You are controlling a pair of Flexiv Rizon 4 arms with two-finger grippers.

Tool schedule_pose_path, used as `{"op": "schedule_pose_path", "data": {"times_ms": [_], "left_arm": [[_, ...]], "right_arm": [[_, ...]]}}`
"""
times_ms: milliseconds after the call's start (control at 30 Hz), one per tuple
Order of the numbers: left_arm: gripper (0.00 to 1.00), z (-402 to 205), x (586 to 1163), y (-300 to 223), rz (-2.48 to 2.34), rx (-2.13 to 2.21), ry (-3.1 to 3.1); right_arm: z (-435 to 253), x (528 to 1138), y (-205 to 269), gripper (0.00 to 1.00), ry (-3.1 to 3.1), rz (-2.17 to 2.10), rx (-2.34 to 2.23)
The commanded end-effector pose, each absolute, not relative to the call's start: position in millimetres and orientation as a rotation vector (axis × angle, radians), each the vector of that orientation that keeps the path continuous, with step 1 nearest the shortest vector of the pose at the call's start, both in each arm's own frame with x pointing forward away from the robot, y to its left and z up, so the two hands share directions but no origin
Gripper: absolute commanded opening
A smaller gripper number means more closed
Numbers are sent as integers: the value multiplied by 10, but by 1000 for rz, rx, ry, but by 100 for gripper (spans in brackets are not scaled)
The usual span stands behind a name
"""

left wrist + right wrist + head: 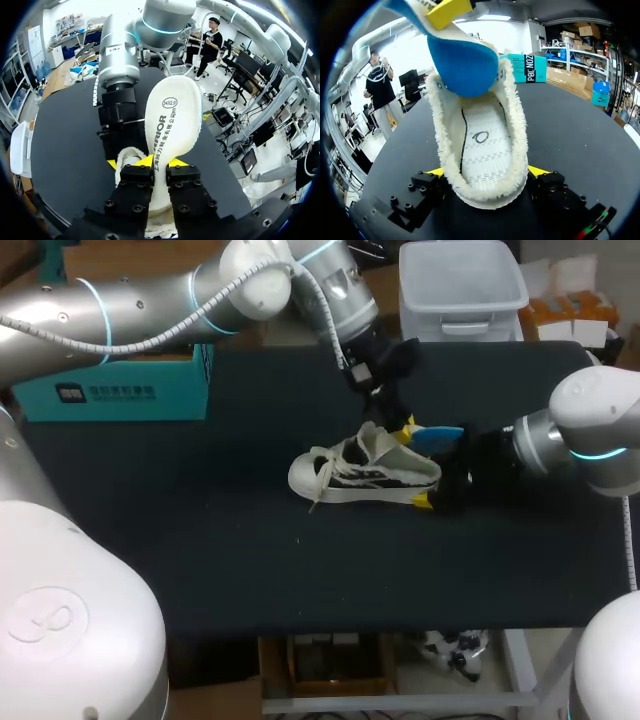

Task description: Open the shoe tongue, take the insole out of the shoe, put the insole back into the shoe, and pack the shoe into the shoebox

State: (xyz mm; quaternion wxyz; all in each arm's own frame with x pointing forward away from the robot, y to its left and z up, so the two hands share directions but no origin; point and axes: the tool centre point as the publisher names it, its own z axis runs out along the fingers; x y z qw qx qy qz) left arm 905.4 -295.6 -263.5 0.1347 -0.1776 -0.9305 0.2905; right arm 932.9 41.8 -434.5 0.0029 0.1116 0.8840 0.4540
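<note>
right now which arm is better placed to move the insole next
Left: the left gripper is shut on the insole, held above the shoe; the right gripper is open around the shoe's heel.

White shoe (365, 475) upright mid-table, blue-backed insole (437, 435) above its heel

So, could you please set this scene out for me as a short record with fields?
shoe: on the black table, toe pointing away from the right gripper
insole: held over the shoe's opening, blue underside showing
left gripper: shut on the insole's narrow middle
right gripper: open around the shoe's heel, one finger on each side
shoebox: teal, at the table's far left, apart from the shoe
</note>
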Motion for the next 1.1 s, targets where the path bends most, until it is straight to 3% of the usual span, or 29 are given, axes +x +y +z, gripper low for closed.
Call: {"op": "schedule_pose_path", "data": {"times_ms": [33,67,133,167,667,1100], "left_arm": [[0,-2486,9044,-2867,885,-550,-2623],[0,-2441,9035,-2858,896,-562,-2585],[0,-2358,9021,-2838,924,-583,-2526],[0,-2324,9012,-2827,934,-592,-2489],[0,-1886,8865,-2597,1082,-749,-2169],[0,-1639,8828,-2221,1190,-775,-2147]], "right_arm": [[-4438,9289,372,0,2775,1430,349],[-4423,9283,359,0,2778,1430,344],[-4396,9275,329,47,2792,1422,346],[-4382,9269,311,100,2795,1421,344],[-3731,9181,-83,100,2952,1135,349],[-3340,9406,48,100,3063,913,292]]}}
